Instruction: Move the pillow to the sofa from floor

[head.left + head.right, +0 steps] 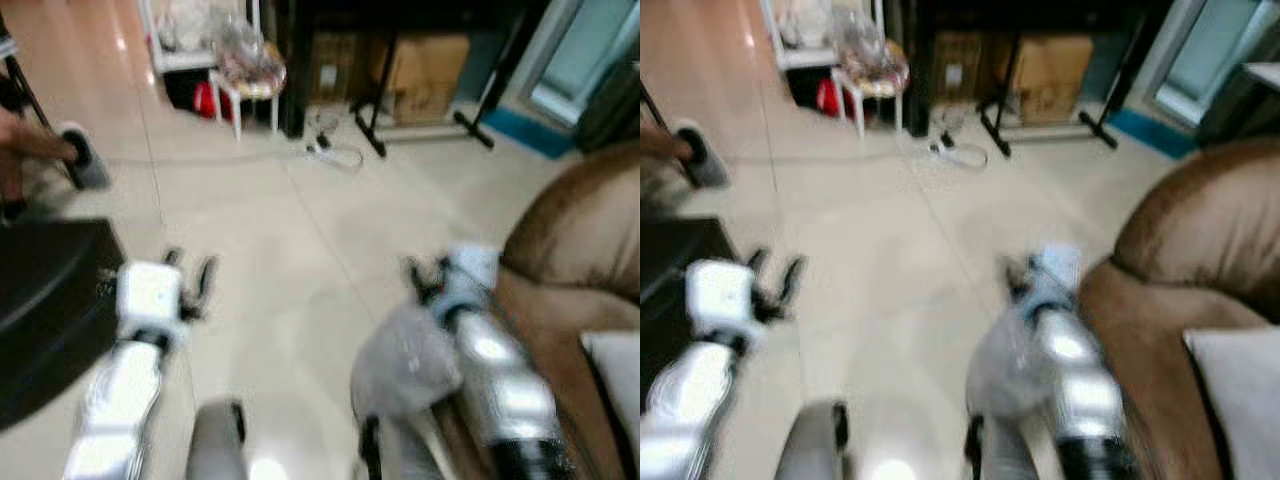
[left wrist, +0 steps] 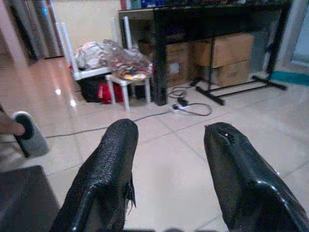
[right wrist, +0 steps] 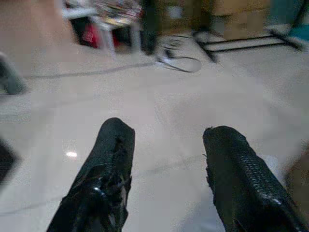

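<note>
Head views, blurred: left gripper (image 1: 190,280) and right gripper (image 1: 425,275) were held over pale tiled floor (image 1: 300,250), nothing grasped. A light pillow (image 1: 1245,400) was seen lying on the brown sofa (image 1: 1200,230), at its seat's near edge.

Left wrist view: fingers (image 2: 108,169) were spread apart, empty.

Right wrist view: fingers (image 3: 108,164) were likewise parted, empty.

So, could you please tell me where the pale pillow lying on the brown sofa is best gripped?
Probably at its exposed corner, facing the open floor. The pillow lies on the sofa seat with that corner free, while the sofa's brown bulk rises beyond it. The open right tool is nearest, so come in from the floor side. Blur hides finer detail.
</note>
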Tool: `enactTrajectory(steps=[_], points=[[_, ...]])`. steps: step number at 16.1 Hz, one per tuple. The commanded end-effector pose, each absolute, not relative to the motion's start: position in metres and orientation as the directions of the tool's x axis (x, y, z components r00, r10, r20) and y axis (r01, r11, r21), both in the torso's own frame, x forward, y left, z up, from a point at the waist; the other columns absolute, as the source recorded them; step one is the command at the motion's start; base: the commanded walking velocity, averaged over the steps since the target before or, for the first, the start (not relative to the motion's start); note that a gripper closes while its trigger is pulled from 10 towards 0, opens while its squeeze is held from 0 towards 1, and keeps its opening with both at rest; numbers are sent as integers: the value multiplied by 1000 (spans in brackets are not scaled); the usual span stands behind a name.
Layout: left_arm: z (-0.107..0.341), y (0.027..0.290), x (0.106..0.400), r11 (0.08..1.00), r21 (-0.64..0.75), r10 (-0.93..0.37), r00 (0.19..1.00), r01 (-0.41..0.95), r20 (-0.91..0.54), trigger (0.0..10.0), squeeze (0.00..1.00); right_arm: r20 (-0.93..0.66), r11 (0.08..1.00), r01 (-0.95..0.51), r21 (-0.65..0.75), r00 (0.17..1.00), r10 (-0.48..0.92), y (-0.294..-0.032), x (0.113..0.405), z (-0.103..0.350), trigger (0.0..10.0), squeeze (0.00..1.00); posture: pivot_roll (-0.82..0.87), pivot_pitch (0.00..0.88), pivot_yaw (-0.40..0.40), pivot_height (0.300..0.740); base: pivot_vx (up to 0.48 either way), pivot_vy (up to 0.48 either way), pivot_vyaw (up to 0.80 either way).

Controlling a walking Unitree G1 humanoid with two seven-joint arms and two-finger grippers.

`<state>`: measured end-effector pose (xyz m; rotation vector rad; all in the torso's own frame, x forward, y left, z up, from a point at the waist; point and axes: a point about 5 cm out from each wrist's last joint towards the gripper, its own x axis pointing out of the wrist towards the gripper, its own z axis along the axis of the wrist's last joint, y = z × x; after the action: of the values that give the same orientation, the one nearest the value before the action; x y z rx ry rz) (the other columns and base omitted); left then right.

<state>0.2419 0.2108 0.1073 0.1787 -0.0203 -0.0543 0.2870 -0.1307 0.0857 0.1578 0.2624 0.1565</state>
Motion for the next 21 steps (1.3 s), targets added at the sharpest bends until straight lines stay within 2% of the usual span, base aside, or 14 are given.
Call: enactTrajectory(steps=[1,8,9,12,18,21], points=[[108,200,244,984,157,-92,995,87,24,10000,0,-246,987,-71,143,964,105,-151,286,86,10000,1000,-17,0,-81,582,315,0,0],[107,200,247,981,169,-99,995,95,14,10000,0,-283,993,-22,117,958,54,-158,285,80,10000,1000,-22,0,-74,582,300,0,0],[107,199,248,978,184,-101,995,97,12,10000,0,-288,994,-21,111,956,52,-158,284,79,10000,0,-26,0,-67,582,0,0,0],[107,199,250,977,189,-105,994,103,3,10000,0,-304,990,-11,140,951,54,-156,282,77,10000,0,-30,0,-59,567,0,0,0],[105,197,252,967,201,-154,988,155,-23,10000,0,-393,996,-31,78,917,59,-160,281,65,10000,0,-39,0,-45,512,0,0,0],[103,194,254,952,219,-211,976,216,-47,10000,0,-461,996,-12,88,886,52,-164,291,50,10000,0,-34,0,-44,482,0,0,0]])
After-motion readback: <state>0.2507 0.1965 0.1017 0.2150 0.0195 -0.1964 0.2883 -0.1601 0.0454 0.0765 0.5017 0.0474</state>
